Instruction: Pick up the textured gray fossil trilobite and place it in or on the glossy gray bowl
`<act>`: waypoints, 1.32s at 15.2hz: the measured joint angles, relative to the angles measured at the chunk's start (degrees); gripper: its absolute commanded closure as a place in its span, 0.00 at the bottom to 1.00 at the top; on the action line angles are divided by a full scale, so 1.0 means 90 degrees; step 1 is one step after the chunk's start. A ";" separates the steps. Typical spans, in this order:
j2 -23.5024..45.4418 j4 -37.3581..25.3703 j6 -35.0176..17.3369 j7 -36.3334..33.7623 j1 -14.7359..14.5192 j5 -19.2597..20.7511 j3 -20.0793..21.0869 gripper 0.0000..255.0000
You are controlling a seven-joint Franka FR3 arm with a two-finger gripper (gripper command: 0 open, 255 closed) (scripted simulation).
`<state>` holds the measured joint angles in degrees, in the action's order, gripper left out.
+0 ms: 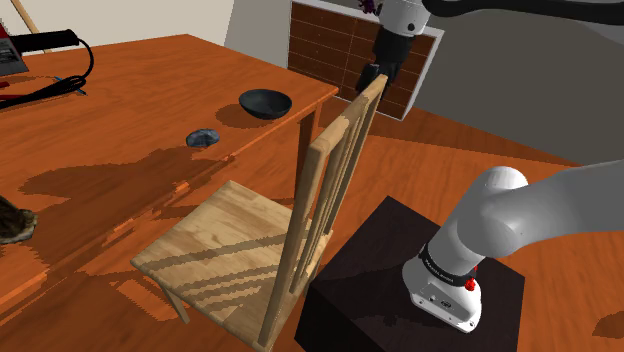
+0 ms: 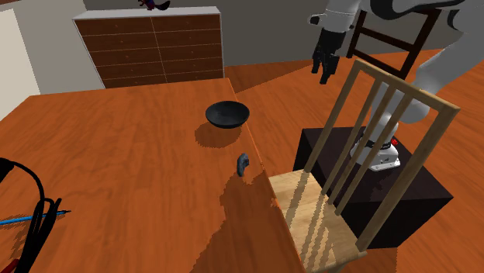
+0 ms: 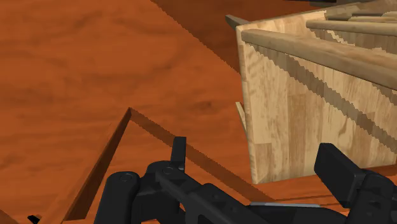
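Hovers with jaws spread wide, pinching nothing, high off the surface (image 1: pixel 130 110) and hard by the top corner of the pale wooden chair (image 1: pixel 232 238). Looks down, in the wrist view, past that chair-back onto orange-brown wood. Sits well apart from the small grey-blue fossil trilobite (image 1: pixel 203 137), itself lying close to the surface's edge on the chair's side, near but not touching the dark glossy bowl (image 1: pixel 265 101).

Need not cross above the chair to get there. Risks, first, clipping the top rail or the slats with finger or forearm on any low, direct line toward the trilobite; calls for keeping height until clear of the rail. Risks, second, a poor grip on something so small, low and lumpy, liable to skid along the wood or squirt out from between the jaws if closed off-centre. Risks, third, nudging the trilobite over the near edge and down to the floor (image 1: pixel 470 140), given so little margin on that side. Risks, last, bumping the bowl on the descent or during the short carry, with so modest a gap between the two, and shoving it toward the corner of the surface. Appears to leave the brown dresser (image 2: pixel 155 46) by the far wall and the black stand (image 1: pixel 395 275) well out of the likely path.
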<state>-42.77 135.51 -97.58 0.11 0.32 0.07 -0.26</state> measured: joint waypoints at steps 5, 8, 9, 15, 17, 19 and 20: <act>0.0596 -0.0158 -0.0466 0.0140 -0.0189 -0.0073 0.0116 0.00; 0.1264 -0.0496 -0.0834 0.0352 -0.0333 -0.0101 0.0174 0.00; 0.1507 -0.0623 -0.0963 0.0426 -0.0377 -0.0107 0.0193 0.00; 0.2770 -0.1365 -0.1555 0.0734 -0.0674 -0.0154 0.0430 0.00; 0.3174 -0.1626 -0.1719 0.0844 -0.0756 -0.0147 0.0505 0.00; 0.3578 -0.1948 -0.1825 0.0903 -0.0856 -0.0133 0.0614 0.00; 0.3742 -0.2085 -0.1864 0.0966 -0.0892 -0.0123 0.0648 0.00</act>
<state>-9.09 116.75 -114.36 8.80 -7.71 -1.03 5.56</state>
